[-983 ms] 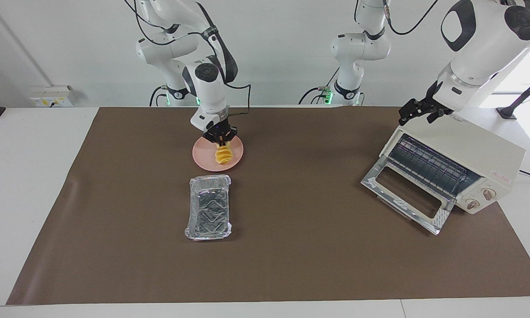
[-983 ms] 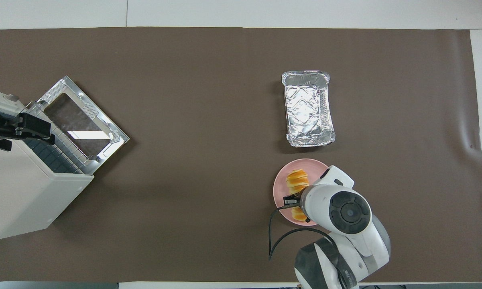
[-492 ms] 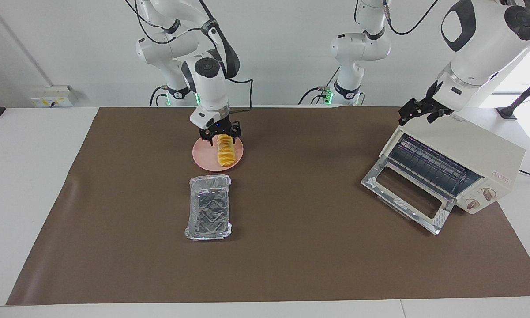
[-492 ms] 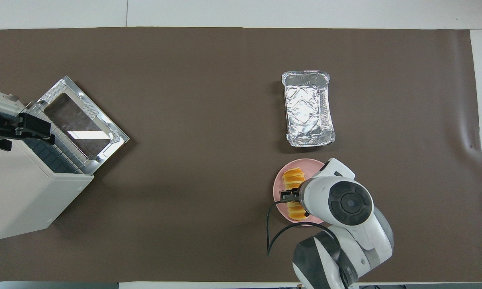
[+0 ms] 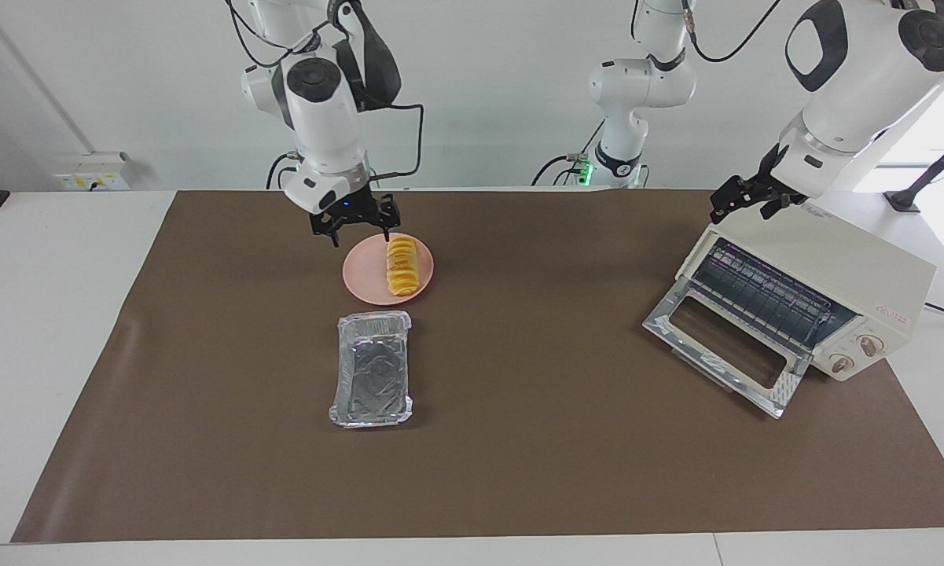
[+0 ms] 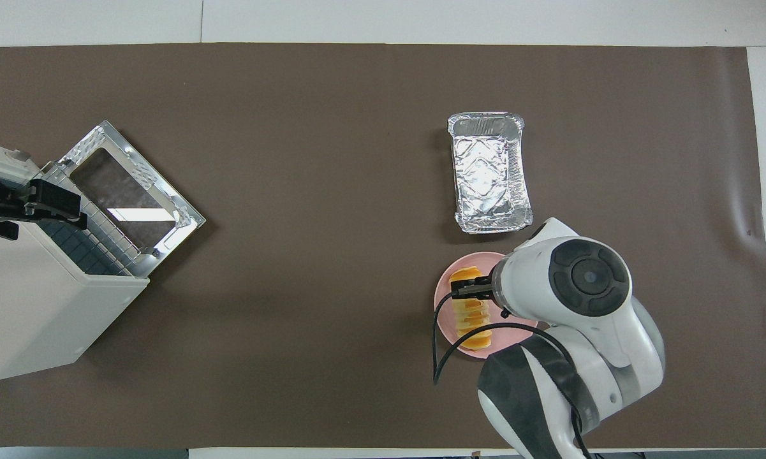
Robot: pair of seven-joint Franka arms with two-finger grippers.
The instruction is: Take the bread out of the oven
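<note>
The bread (image 5: 399, 266) (image 6: 472, 315), a ridged golden loaf, lies on the pink plate (image 5: 365, 277) (image 6: 441, 301). Nothing is touching it. My right gripper (image 5: 359, 234) hangs open and empty above the plate's edge on the side toward the foil tray. In the overhead view the arm covers most of it. The cream oven (image 5: 833, 267) (image 6: 32, 306) stands at the left arm's end, its glass door (image 5: 723, 350) (image 6: 134, 191) dropped open and the wire rack inside bare. My left gripper (image 5: 745, 200) (image 6: 70, 207) waits open over the oven's top front edge.
A crinkled silver foil tray (image 5: 371, 379) (image 6: 490, 172) lies empty, farther from the robots than the plate. A brown mat (image 5: 534, 440) covers the table. The white lower part of my left arm (image 5: 637, 79) stands at the back.
My right gripper opened and let go of the bread, which now lies flat on the plate. The gripper then rose and moved toward the foil tray. The left arm has not moved.
</note>
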